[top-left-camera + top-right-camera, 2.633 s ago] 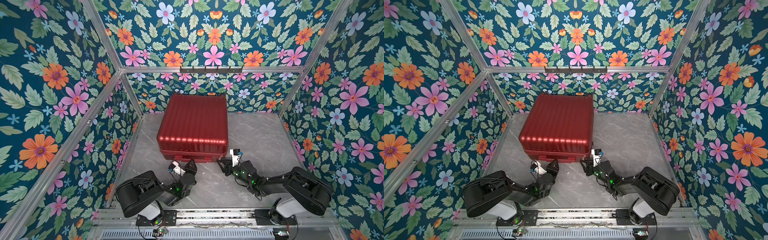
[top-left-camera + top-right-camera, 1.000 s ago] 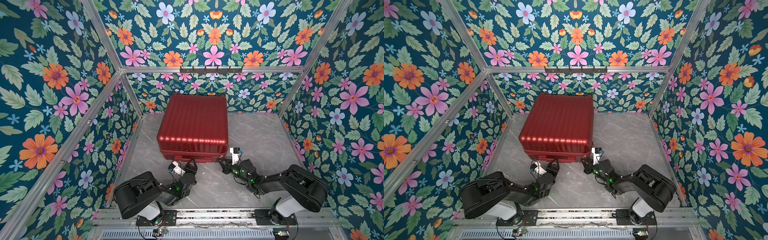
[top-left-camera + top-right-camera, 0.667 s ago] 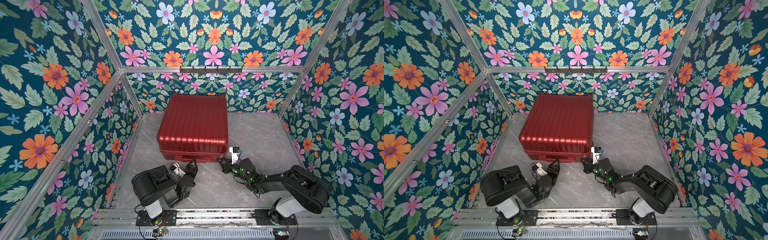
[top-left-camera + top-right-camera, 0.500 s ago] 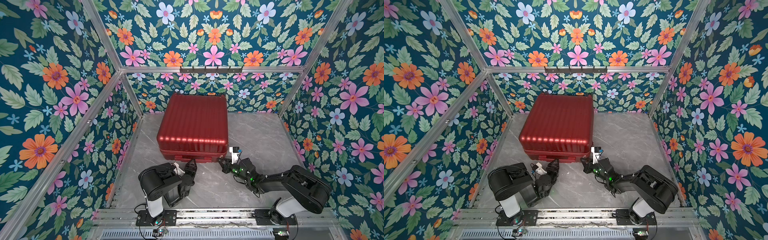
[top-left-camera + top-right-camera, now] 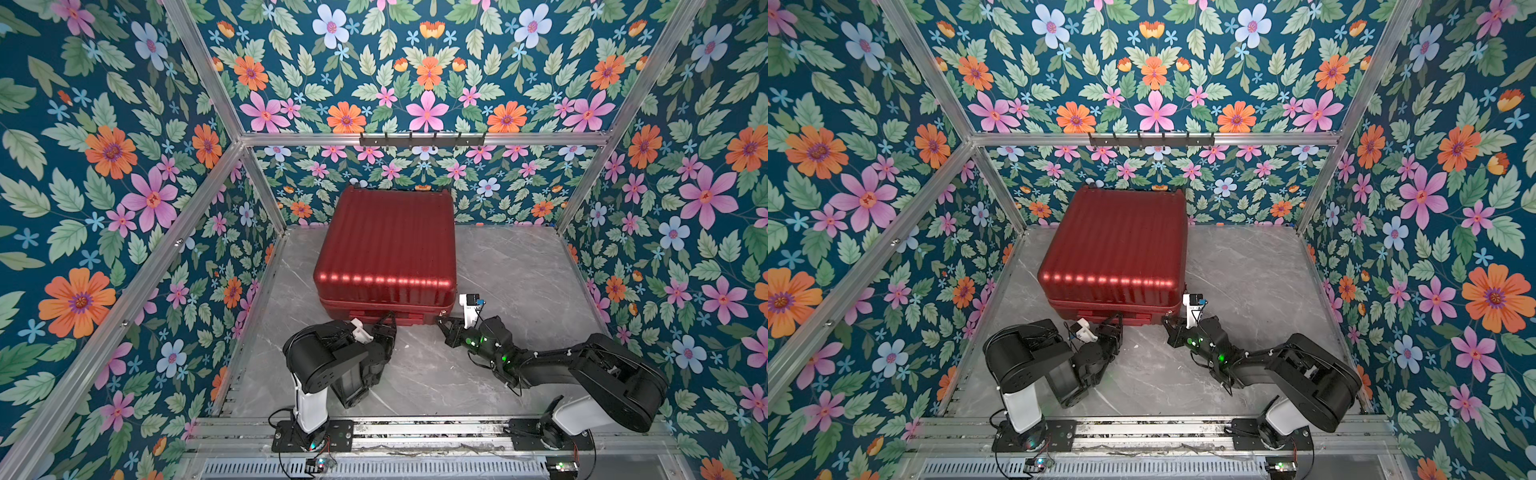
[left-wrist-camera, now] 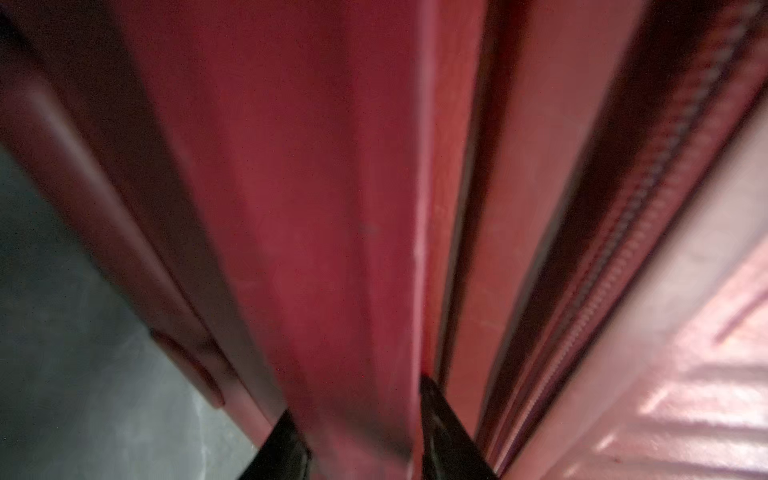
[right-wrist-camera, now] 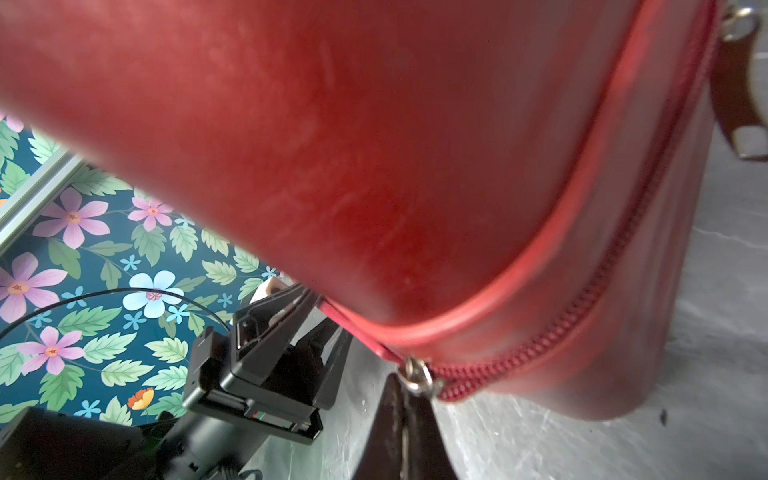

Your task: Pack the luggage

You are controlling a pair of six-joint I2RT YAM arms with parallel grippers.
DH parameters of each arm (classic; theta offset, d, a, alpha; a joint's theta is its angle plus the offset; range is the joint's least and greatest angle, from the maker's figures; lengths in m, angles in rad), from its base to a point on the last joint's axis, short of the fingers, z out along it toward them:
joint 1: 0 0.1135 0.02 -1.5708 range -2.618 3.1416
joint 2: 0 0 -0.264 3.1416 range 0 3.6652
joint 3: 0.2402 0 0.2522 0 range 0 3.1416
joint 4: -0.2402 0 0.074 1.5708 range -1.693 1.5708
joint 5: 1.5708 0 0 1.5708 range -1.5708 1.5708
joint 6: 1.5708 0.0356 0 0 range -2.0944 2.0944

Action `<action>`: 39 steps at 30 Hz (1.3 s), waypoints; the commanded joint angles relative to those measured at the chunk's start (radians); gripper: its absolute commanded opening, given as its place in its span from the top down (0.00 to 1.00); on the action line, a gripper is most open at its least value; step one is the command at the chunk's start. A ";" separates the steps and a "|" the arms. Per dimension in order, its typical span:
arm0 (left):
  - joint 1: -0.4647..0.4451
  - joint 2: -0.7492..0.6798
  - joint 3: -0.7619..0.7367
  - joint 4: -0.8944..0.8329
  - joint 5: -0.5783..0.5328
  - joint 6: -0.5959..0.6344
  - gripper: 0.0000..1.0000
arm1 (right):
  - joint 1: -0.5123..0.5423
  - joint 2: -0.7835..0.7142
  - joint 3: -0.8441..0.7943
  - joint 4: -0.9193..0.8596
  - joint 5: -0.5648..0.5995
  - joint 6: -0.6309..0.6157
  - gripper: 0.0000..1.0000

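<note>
left gripper (image 5: 388, 323) (image 5: 1115, 323) first: in both top views it sits low against the near edge of the luggage (image 5: 386, 241) (image 5: 1117, 245). the luggage lies flat and closed on the grey marble table (image 5: 519, 270), its far end at the flowered back wall (image 5: 424, 83), below a hook rail (image 5: 422, 139). the right gripper (image 5: 441, 325) (image 5: 1167, 325) noses in at the near corner on its own side. the two grippers are near each other but apart, and the shell itself blocks any reach further in. compared with a second ago, the left arm (image 5: 328, 361) has swung its elbow up from low and wide to stand over its base. the luggage has not moved and the right arm (image 5: 582, 365) barely has.

on the left wrist view, the two black fingertips (image 6: 440, 428) have a flat red band of the luggage (image 6: 332, 187) between them, still closing and not yet pinching it. the zipper (image 6: 648, 199) runs just beside.

on the right wrist view, the right gripper (image 7: 405, 399) is clamped tight on the silver zipper pull (image 7: 417, 376) at the shell's rounded corner. the left gripper (image 7: 286, 332) shows beyond it, and a red strap (image 7: 737, 95) with silver fittings sits beside the shell.
</note>
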 commanded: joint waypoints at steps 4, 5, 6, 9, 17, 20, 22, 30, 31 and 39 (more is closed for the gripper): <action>0.010 0.032 0.022 0.016 0.009 -0.034 0.61 | 0.002 0.002 0.005 0.048 -0.008 -0.017 1.00; 0.009 0.035 0.021 0.016 0.009 -0.038 0.61 | 0.002 0.002 0.008 0.048 -0.007 -0.018 1.00; 0.010 0.038 0.021 0.016 0.005 -0.042 0.62 | 0.002 0.002 0.008 0.047 -0.007 -0.019 1.00; 0.010 0.046 0.020 0.016 -0.002 -0.047 0.67 | 0.002 0.004 0.011 0.046 -0.006 -0.018 1.00; 0.013 0.029 0.003 0.015 -0.022 -0.018 1.00 | 0.000 0.002 0.019 0.020 0.045 -0.032 1.00; 0.013 0.006 -0.019 0.015 -0.045 0.000 1.00 | 0.001 0.001 0.020 0.025 0.058 -0.030 1.00; 0.013 -0.009 -0.037 0.013 -0.066 0.011 1.00 | -0.002 0.001 0.016 0.031 0.071 -0.017 1.00; 0.013 -0.043 -0.077 0.004 -0.085 0.033 1.00 | -0.015 -0.029 -0.017 -0.009 0.142 0.012 1.00; 0.013 -0.043 -0.082 0.004 -0.087 0.030 1.00 | -0.016 -0.037 -0.022 -0.014 0.151 0.012 1.00; 0.013 -0.055 -0.082 -0.001 -0.079 0.042 1.00 | -0.034 -0.122 -0.075 -0.080 0.184 0.007 1.00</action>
